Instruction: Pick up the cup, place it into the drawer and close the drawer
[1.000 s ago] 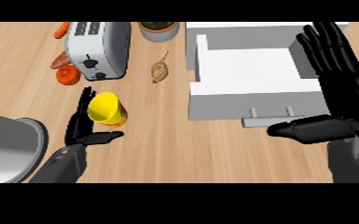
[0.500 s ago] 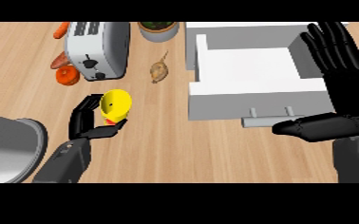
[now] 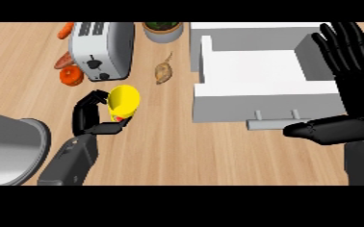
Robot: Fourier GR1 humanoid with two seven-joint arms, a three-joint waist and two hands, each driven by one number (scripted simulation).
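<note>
Beside the left forearm, at the far left edge: grey rounded pot. Just right of it, left hand, fingers and thumb curled round yellow cup, tilted, mouth facing up and toward the view. Beyond that hand: orange vegetables touching silver toaster. Farther right, well above the fingers: brown garlic-like bulb and grey bowl. Between both hands: open white drawer, grey front with bar handle nearest. At far right: right hand, fingers straight and spread, upright beside the drawer's right wall, thumb extended next to the handle.
</note>
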